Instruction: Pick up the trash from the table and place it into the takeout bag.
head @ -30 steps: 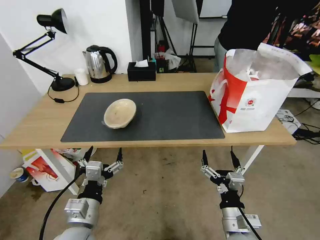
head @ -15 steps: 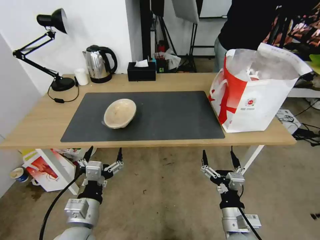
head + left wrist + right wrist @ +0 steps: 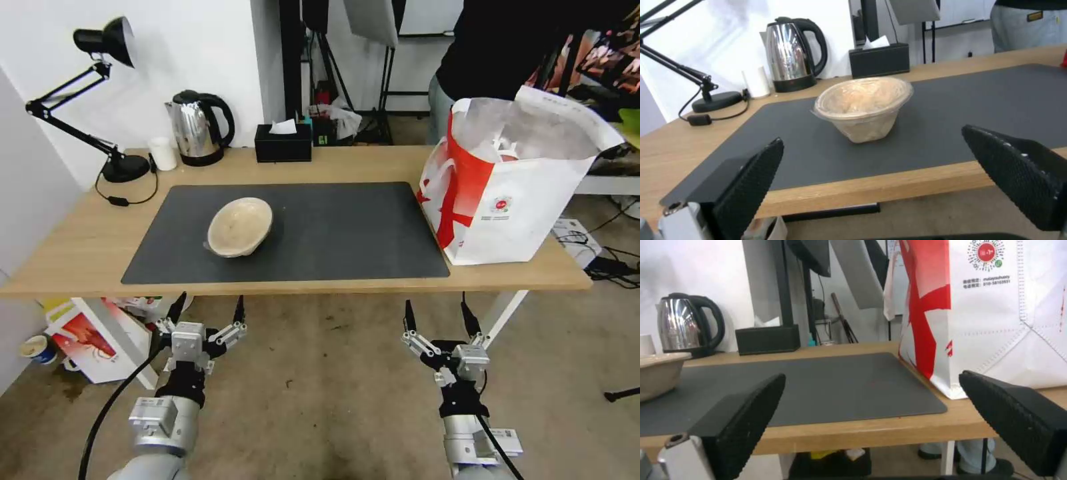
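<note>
beige bowl [image 3: 240,227] sits on the dark grey mat [image 3: 347,233], toward the mat's left half, upright, its mouth facing up; a clear film covers the opening in the left wrist view. nothing touches it. mat lies on the light-wood table [image 3: 80,247].

takeout bag [image 3: 513,193] stands upright at the table's right end, just beside the mat's right edge, mouth open, white items visible inside near the top. red band runs down its near-left side; small round red logo on the front face.

left gripper [image 3: 207,310] hangs below the table's front edge, in front of the mat's left portion, fingers spread wide, holding nothing. right gripper [image 3: 437,313] likewise below the front edge, in front of the mat's right end, fingers wide apart, empty.

along the back edge: desk lamp [image 3: 100,100], kettle [image 3: 197,127], black tissue box [image 3: 283,141].
</note>
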